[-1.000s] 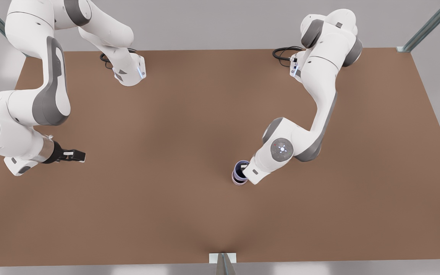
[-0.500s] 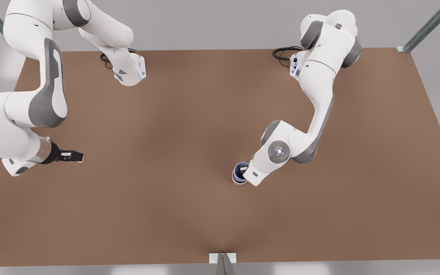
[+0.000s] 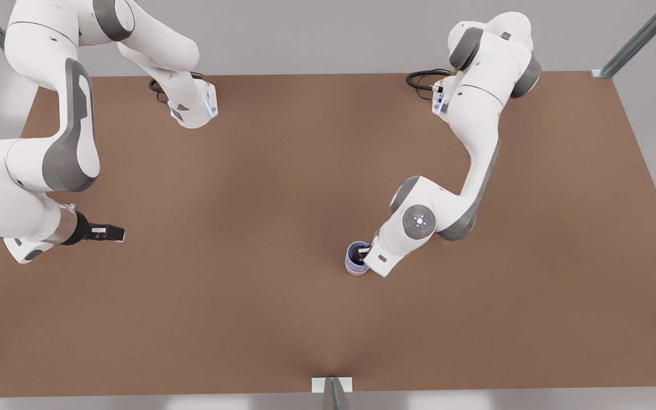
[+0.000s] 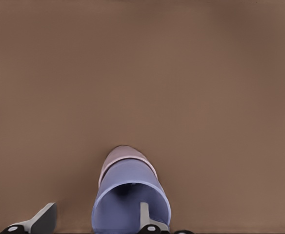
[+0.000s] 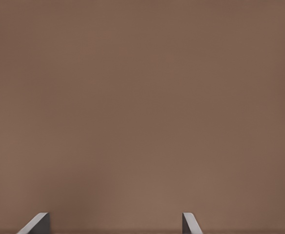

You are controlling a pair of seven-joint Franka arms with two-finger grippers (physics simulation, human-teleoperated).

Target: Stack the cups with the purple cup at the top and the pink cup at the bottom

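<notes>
The purple cup (image 3: 355, 253) sits nested in the pink cup (image 3: 356, 271), upright on the table a little right of centre in the front view. In the left wrist view the purple cup (image 4: 130, 195) shows its dark inside, and the pink cup (image 4: 125, 153) peeks out beneath it. My left gripper (image 3: 364, 254) is at the stack and open (image 4: 96, 213). One finger (image 4: 144, 214) is inside the purple cup, the other (image 4: 45, 218) stands apart outside its wall. My right gripper (image 3: 115, 232) waits open at the front view's left, over bare table (image 5: 114, 220).
The brown table (image 3: 248, 171) carries both arm bases (image 3: 194, 108) with cables at its far edge. Metal frame posts (image 3: 635, 40) stand at the corners, and a bracket (image 3: 332, 385) sits at the near edge.
The purple cup has sunk lower into the pink cup, with the left gripper following it down. The right arm drifted slightly toward the front view's left.
</notes>
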